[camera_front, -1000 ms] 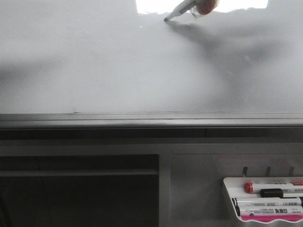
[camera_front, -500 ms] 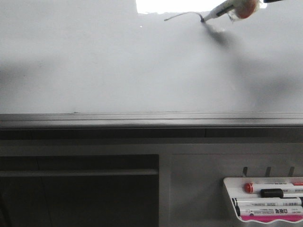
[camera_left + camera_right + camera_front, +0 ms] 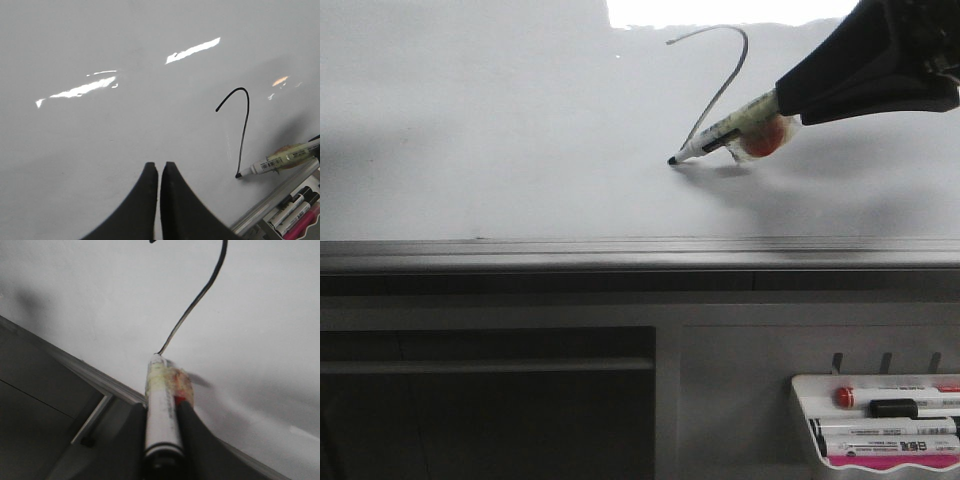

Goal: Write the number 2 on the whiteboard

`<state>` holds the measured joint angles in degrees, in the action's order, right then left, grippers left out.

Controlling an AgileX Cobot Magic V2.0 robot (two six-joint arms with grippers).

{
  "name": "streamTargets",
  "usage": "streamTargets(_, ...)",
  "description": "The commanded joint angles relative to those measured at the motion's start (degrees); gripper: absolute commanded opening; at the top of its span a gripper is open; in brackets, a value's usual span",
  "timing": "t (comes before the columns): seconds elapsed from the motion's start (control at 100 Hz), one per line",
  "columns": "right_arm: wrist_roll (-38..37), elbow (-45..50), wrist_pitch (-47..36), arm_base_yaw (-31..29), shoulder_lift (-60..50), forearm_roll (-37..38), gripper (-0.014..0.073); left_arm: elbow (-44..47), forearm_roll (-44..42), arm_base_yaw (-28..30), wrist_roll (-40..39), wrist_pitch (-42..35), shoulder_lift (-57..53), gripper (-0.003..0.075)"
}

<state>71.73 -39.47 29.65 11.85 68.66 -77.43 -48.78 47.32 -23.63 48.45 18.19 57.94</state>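
Note:
The whiteboard (image 3: 470, 120) fills the upper front view. A thin black line (image 3: 725, 85) on it has a curved top and a long slanted stroke: part of the number 2. My right gripper (image 3: 790, 105) is shut on a white marker (image 3: 720, 135), whose tip touches the board at the stroke's lower end. The right wrist view shows the marker (image 3: 160, 405) between the fingers and the line (image 3: 195, 302) beyond it. My left gripper (image 3: 159, 166) is shut and empty, just off the board left of the line (image 3: 245, 125) and marker (image 3: 280, 159).
A grey metal rail (image 3: 620, 250) runs along the board's lower edge. Below it at the right hangs a small white tray (image 3: 802, 400) with several markers. A dark panel (image 3: 480, 400) lies below at the left.
The marker tip has moved from the board's top down and to the left, drawing the curved top and then the long slanted stroke. The right gripper has come into the front view.

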Motion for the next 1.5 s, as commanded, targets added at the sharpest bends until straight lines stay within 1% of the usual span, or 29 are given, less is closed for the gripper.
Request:
streamTargets(0.0,1.0,-0.72,-6.04,0.16,-0.82,-1.88,-0.0062,-1.52,1.52,0.14,-0.49,-2.95,-1.11,-0.002)
streamTargets(0.12,0.35,2.07,-9.86,0.16,-3.93,-1.88,-0.0062,-1.52,1.52,0.14,-0.49,-2.84,-1.11,-0.002)
streamTargets(0.29,-0.99,9.31,-17.03,-0.25,-13.56,-1.88,-0.0062,-1.52,2.14,0.14,-0.49,-2.84,-1.11,-0.002)
streamTargets(0.35,-0.99,11.03,-17.38,-0.25,-16.7,-1.88,-0.0062,-1.52,2.4,0.14,-0.49,-2.84,-1.11,-0.002)
streamTargets(0.4,-0.99,11.75,-15.58,-0.25,-18.9,-1.88,-0.0062,-1.52,2.4,0.14,-0.49,-2.84,-1.11,-0.002)
streamTargets(0.55,-1.11,9.74,-2.13,-0.25,-22.85,-2.11,-0.0062,-1.52,4.72,0.14,-0.49,-1.76,-1.11,-0.002)
streamTargets(0.61,-2.09,8.41,0.09,-0.25,-23.37,-2.11,-0.0062,-1.52,5.21,0.0,-0.21,-0.97,-1.11,-0.002)
streamTargets(0.69,-3.33,5.96,1.95,-0.25,-23.37,-1.89,-0.0062,-1.52,5.41,-1.98,0.98,-0.37,-1.11,-0.002)
streamTargets(0.82,-5.32,1.21,6.7,-0.25,-20.89,1.41,-0.0062,-1.52,8.15,-8.01,8.97,0.49,-1.11,-0.0015)
streamTargets(0.86,-7.05,-0.47,8.77,-0.25,-19.52,3.32,-0.0062,-1.52,8.41,-10.33,11.74,0.49,-1.11,0.0006)
streamTargets(0.91,-8.87,-2.36,11.05,-0.25,-17.86,5.81,-0.0062,-1.52,8.55,-12.77,13.16,-0.02,-1.11,0.0055)
streamTargets(0.96,-10.23,-4.18,13.43,-0.25,-16.33,8.09,-0.0062,-1.52,8.68,-14.87,13.28,-0.6,-1.0,0.0118)
streamTargets(1.02,-10.82,-6.33,16.55,-0.25,-14.61,9.98,-0.0062,-1.52,8.68,-17.17,13.28,-1.16,-0.86,0.0215)
streamTargets(1.08,-10.95,-7.93,18.89,-0.25,-13.44,10.49,-0.0062,-1.52,8.68,-19.14,13.28,-1.58,-0.44,0.0316)
streamTargets(1.15,-10.95,-9.65,20.82,-0.25,-12.51,10.91,-0.0062,-1.52,8.56,-20.95,13.38,-1.74,0.47,0.0398)
streamTargets(1.19,-10.95,-10.5,21.77,-0.25,-12.18,11.17,-0.0062,-1.52,8.56,-21.77,13.94,-1.63,1.17,0.0414)
streamTargets(1.36,-10.95,-12.44,25.95,-0.25,-11.33,12.73,-0.0062,-1.52,8.67,-26.43,16.81,-1.89,4.19,0.0405)
streamTargets(1.49,-10.95,-12.44,28.39,-0.25,-11.33,12.98,-0.0062,-1.52,8.67,-27.81,17.79,-4.51,6.21,0.0405)
